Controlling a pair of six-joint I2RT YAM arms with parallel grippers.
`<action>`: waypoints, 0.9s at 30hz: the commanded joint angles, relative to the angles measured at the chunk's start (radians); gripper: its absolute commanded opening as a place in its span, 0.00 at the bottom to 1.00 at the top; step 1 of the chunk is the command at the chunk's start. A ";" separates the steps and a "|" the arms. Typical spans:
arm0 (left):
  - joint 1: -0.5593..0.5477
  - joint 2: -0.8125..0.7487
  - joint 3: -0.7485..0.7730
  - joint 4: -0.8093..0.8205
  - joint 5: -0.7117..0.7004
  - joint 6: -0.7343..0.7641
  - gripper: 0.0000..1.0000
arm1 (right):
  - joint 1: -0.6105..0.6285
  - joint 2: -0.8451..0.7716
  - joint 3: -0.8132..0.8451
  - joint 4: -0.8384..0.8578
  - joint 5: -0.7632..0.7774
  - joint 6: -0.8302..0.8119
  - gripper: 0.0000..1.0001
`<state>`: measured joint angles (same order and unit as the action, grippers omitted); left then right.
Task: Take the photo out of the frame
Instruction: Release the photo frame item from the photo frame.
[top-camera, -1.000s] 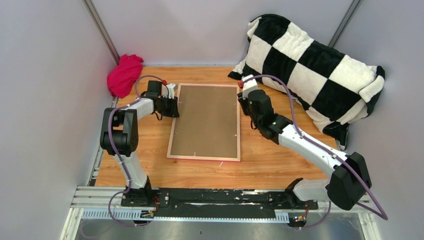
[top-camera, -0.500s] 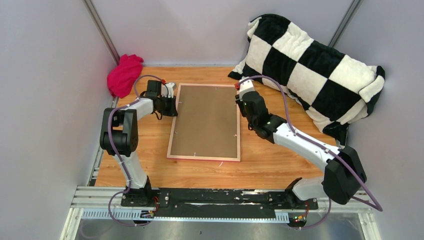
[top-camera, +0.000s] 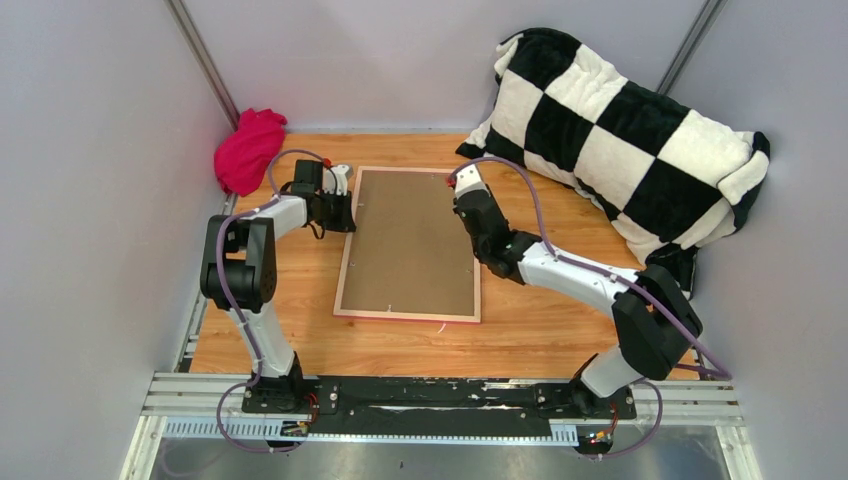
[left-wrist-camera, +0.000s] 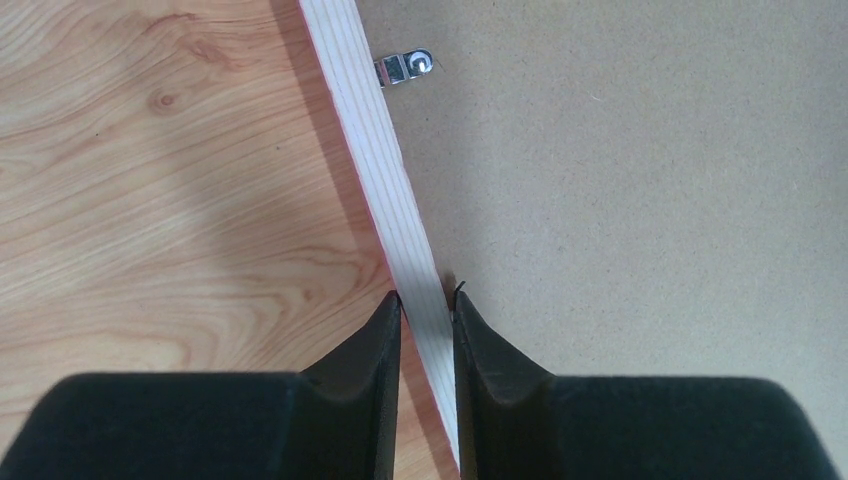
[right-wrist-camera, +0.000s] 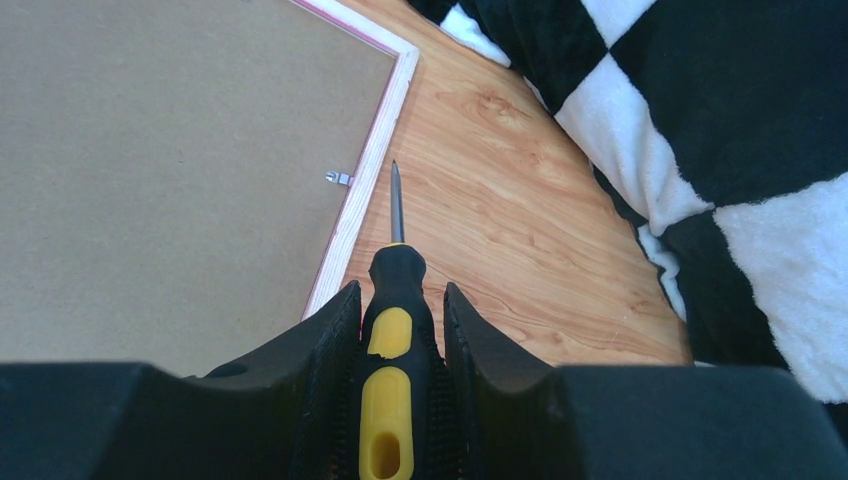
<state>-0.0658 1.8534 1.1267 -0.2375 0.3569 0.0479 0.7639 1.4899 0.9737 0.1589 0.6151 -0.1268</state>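
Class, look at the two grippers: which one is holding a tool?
The right gripper: it is shut on a black-and-yellow screwdriver. The left gripper holds no tool, only pinching the frame by its pale wooden edge.

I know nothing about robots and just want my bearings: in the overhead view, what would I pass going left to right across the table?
Cloth → left gripper → frame → pillow

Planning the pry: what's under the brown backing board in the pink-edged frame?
The brown backing board fills the pink-edged wooden frame, metal clips at its edge. Whatever lies beneath, photo included, is covered.
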 joint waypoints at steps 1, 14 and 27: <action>0.000 0.066 0.003 -0.008 -0.038 0.030 0.00 | 0.016 0.041 0.056 0.028 0.079 0.057 0.00; 0.000 0.068 -0.002 0.007 -0.040 0.030 0.00 | 0.117 0.125 0.082 0.003 0.182 0.111 0.00; 0.000 0.067 -0.005 0.009 -0.047 0.028 0.00 | 0.158 0.220 0.106 -0.063 0.306 0.184 0.00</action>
<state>-0.0662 1.8641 1.1385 -0.2321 0.3573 0.0444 0.9028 1.7184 1.0557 0.1089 0.8524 0.0120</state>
